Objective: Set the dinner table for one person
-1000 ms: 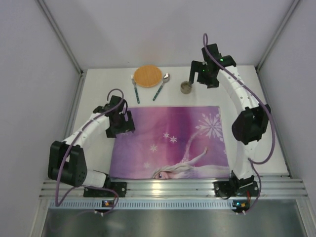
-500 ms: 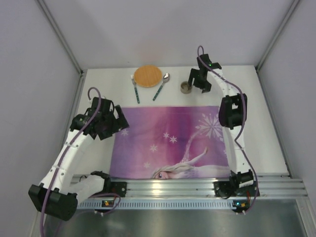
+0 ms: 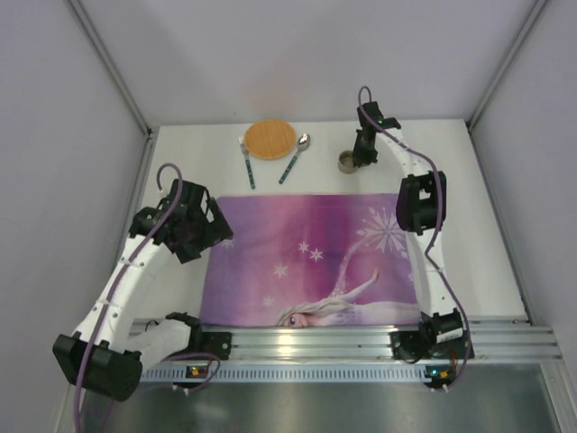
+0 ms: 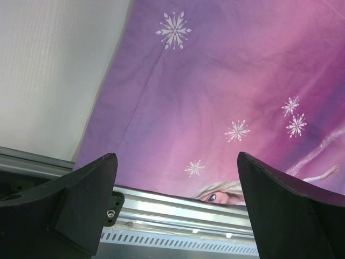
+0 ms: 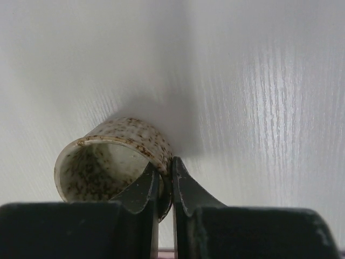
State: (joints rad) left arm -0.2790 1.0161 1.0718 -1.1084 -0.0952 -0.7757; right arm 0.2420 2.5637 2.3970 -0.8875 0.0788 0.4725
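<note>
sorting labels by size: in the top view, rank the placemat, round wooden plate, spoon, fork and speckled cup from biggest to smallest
By area covered in the top view:
1. placemat
2. round wooden plate
3. spoon and fork: they look about the same length, so they are not ranked against each other
4. speckled cup

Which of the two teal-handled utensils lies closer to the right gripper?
The spoon, right of the wooden plate. The fork lies left of the plate, farther from the right gripper, which pinches the speckled cup by its rim.
</note>
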